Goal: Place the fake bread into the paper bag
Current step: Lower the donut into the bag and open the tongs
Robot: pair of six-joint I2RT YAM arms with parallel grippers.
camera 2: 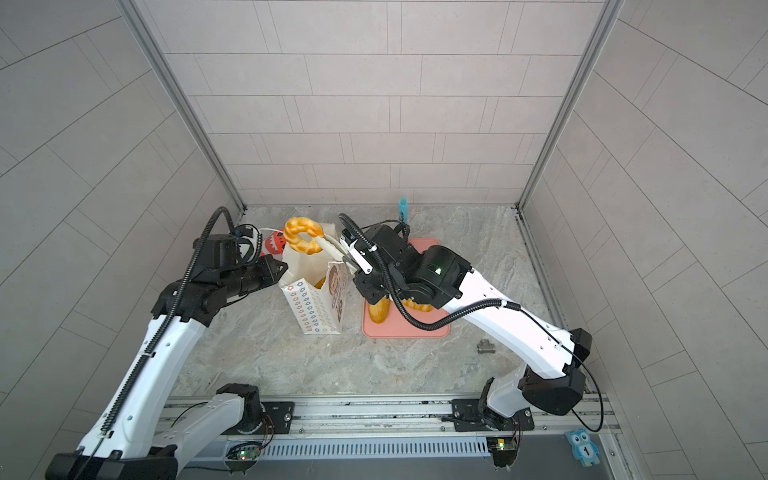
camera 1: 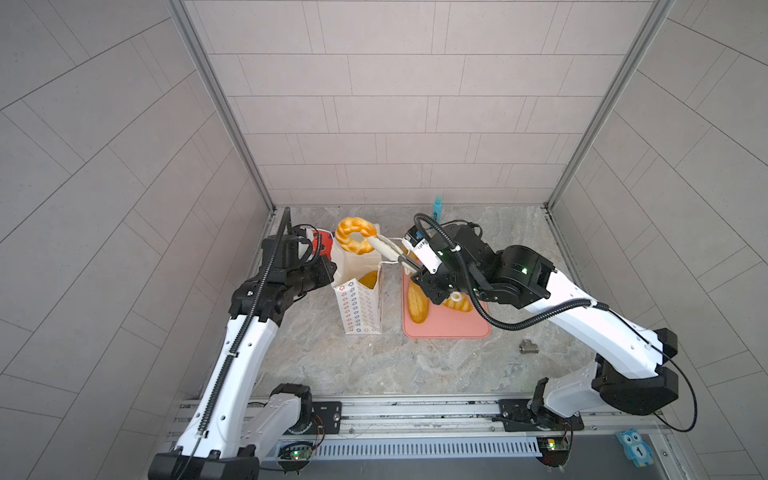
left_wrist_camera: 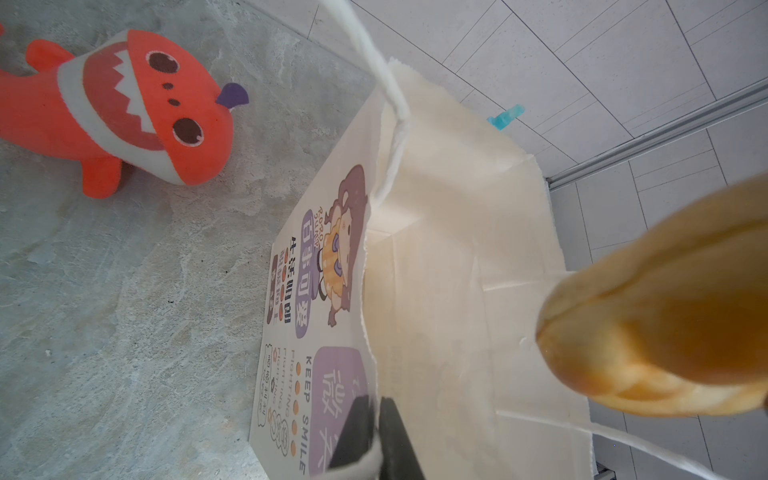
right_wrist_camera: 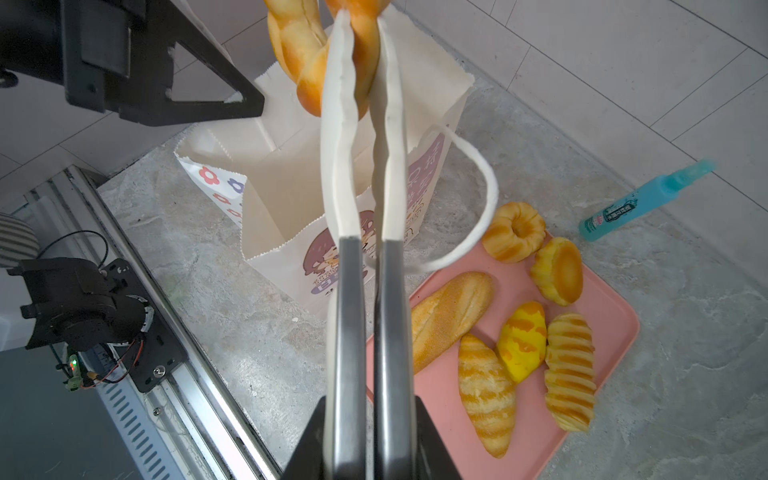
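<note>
My right gripper [right_wrist_camera: 368, 415] is shut on metal tongs [right_wrist_camera: 365, 291], whose white tips pinch a braided ring of fake bread [camera 1: 353, 241] just above the open mouth of the paper bag [camera 1: 361, 307]. My left gripper [left_wrist_camera: 376, 401] is shut on the bag's rim at its left side and holds it upright. A yellow piece of bread [camera 1: 368, 280] shows inside the bag. On the pink tray [right_wrist_camera: 602, 332] lie a long loaf [right_wrist_camera: 449, 316], a fluted ring [right_wrist_camera: 515, 232], a round bun [right_wrist_camera: 559, 270], an oval bun [right_wrist_camera: 521, 340] and two striped rolls [right_wrist_camera: 486, 395].
A red-orange shark toy [left_wrist_camera: 124, 108] lies behind the bag on the left. A blue bottle [camera 1: 437, 208] stands by the back wall. A small metal fitting [camera 1: 528, 346] sits right of the tray. The bag's loose cord handle [right_wrist_camera: 478, 216] hangs toward the tray.
</note>
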